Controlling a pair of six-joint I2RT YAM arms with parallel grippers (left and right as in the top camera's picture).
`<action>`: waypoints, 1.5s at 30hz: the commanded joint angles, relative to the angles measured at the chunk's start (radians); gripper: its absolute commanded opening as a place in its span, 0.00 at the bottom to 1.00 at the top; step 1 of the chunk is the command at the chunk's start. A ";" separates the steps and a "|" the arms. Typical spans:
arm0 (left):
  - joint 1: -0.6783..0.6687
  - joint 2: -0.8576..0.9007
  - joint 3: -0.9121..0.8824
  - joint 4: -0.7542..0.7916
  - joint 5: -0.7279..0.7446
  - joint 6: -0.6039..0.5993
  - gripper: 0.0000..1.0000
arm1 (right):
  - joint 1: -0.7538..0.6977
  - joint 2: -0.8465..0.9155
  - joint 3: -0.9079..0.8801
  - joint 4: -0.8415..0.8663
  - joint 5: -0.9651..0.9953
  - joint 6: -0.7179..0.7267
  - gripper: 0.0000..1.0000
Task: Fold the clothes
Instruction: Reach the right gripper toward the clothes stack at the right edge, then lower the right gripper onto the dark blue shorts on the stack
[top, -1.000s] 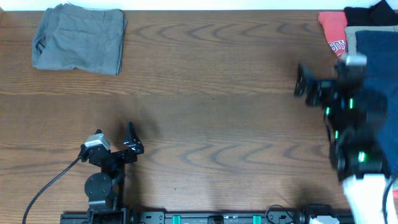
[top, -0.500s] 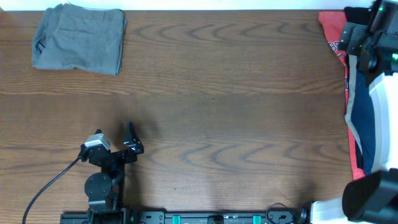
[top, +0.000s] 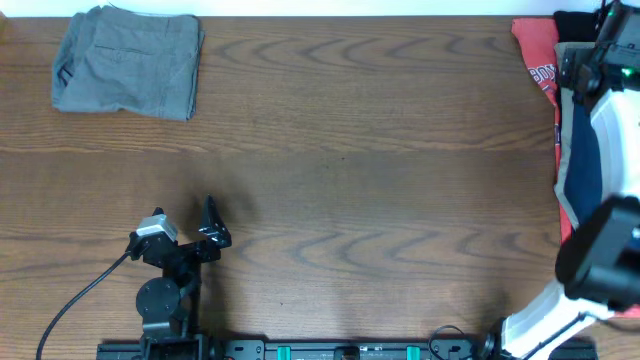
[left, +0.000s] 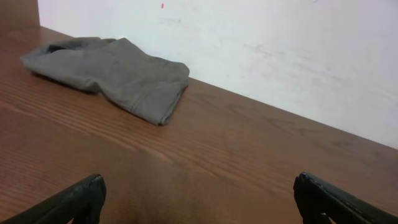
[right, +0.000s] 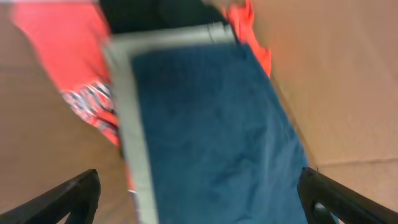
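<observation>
A stack of clothes lies at the table's far right edge. Dark navy blue shorts (right: 211, 130) lie on top, over a beige garment (right: 127, 112), a red printed one (right: 62, 50) and a black one (right: 143, 12). In the overhead view the navy shorts (top: 578, 190) and the red garment (top: 535, 50) show beside my right arm. My right gripper (right: 199, 190) is open and empty, above the navy shorts. Grey folded shorts (top: 128, 62) lie at the back left; they also show in the left wrist view (left: 115, 71). My left gripper (top: 212, 225) is open and empty near the front left.
A white wall (left: 280, 56) runs along the table's far edge. My left arm's cable (top: 75, 300) trails toward the front left. My right arm (top: 610, 180) covers much of the stack in the overhead view.
My right arm has swung from the table's right middle back over the stack of clothes at the far right. The left arm has not moved.
</observation>
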 joint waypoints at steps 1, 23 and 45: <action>-0.004 -0.006 -0.018 -0.037 -0.027 0.006 0.98 | -0.026 0.080 0.055 0.002 0.112 -0.030 0.99; -0.004 -0.006 -0.018 -0.037 -0.027 0.006 0.98 | -0.080 0.276 0.102 0.062 -0.004 -0.071 0.95; -0.004 -0.006 -0.018 -0.037 -0.027 0.006 0.97 | -0.093 0.328 0.098 0.068 0.021 -0.071 0.97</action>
